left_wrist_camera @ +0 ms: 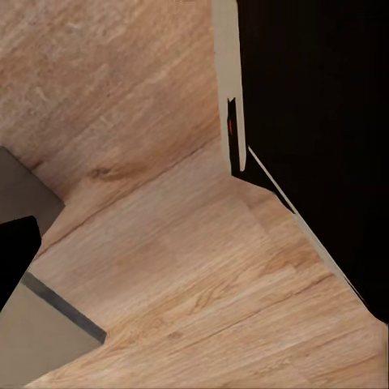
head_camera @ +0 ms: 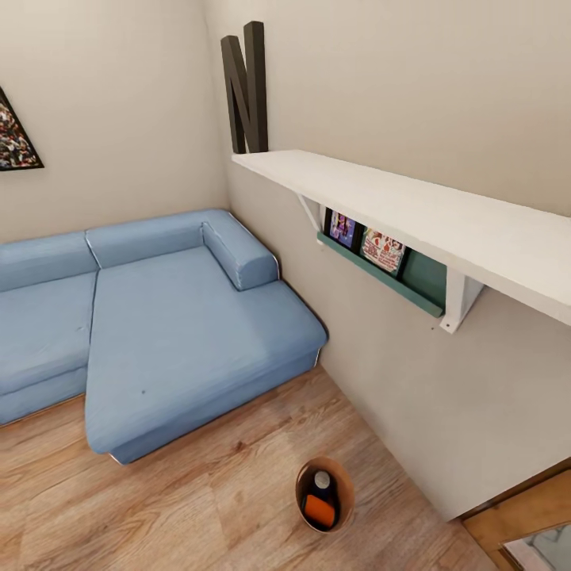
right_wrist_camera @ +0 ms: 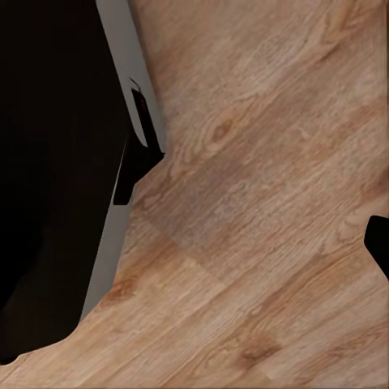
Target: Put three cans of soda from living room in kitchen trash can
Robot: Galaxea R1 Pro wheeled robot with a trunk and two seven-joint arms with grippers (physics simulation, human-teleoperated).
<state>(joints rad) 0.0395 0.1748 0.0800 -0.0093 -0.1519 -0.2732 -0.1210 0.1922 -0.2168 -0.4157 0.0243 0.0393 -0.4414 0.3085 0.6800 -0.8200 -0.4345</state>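
The trash can [head_camera: 324, 495] stands on the wood plank floor [head_camera: 198, 500] of the living room, near the wall and just off the corner of the blue L-shaped sofa [head_camera: 159, 333]. Inside it lie an orange soda can [head_camera: 319, 511] and a dark can with a silver top [head_camera: 322, 480]; a third cannot be made out. Above, a white wall shelf [head_camera: 412, 210] carries a dark letter N [head_camera: 246, 87], with a green rack of pictures [head_camera: 373, 258] under it. Both wrist views show floorboards and dark robot parts; whether the jaws are clenched or released cannot be told.

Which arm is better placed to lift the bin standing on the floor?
Probably the right: the tash can, with soda cans inside, stands right of the head view's middle.
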